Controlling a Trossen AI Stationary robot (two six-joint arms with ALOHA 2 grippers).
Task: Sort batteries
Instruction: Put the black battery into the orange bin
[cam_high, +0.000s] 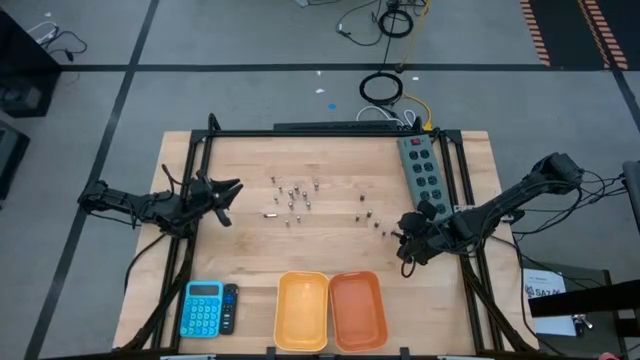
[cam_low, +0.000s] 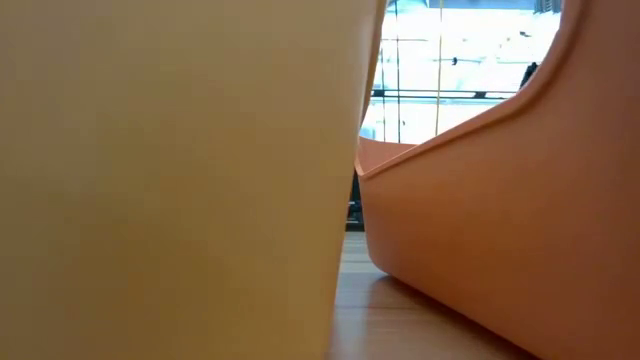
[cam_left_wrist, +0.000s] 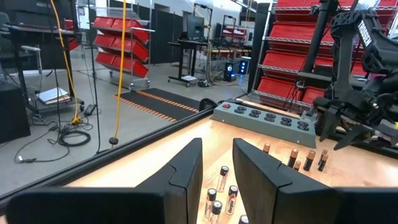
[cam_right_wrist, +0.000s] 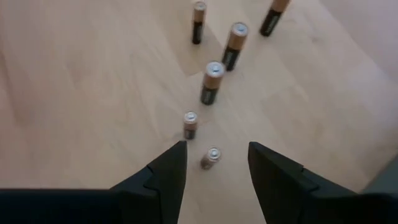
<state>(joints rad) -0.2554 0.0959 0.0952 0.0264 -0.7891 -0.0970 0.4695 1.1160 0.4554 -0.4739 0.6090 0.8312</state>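
Many batteries (cam_high: 292, 198) stand or lie scattered on the tabletop (cam_high: 250, 255), well apart from the yellow tray (cam_high: 302, 312) and the orange tray (cam_high: 357, 310) at the near edge. My right end effector (cam_high: 407, 243) is low over the right end of the scatter, beside the grey power strip (cam_high: 422, 168). Its two fingers are parted and they hold nothing. In the right wrist view the small battery (cam_right_wrist: 211, 157) stands just ahead of the gap between the fingers, and another small one (cam_right_wrist: 191, 124) is just beyond it.

I judge that the step in hand is to take this nearest battery. To do it well I would move forward slowly until the battery is fully between the fingers, stay centred so that no finger knocks it down, and close only then. The neighbour is close, so I must not push it.

My left end effector (cam_high: 222, 190) waits at the left side of the scatter, fingers also apart and empty, with several batteries (cam_left_wrist: 222, 186) ahead of it.

From above, the batteries are too small to tell the sizes. The low view is blocked almost fully by the two trays, so it gives me no help, and I cannot see inside them from there.
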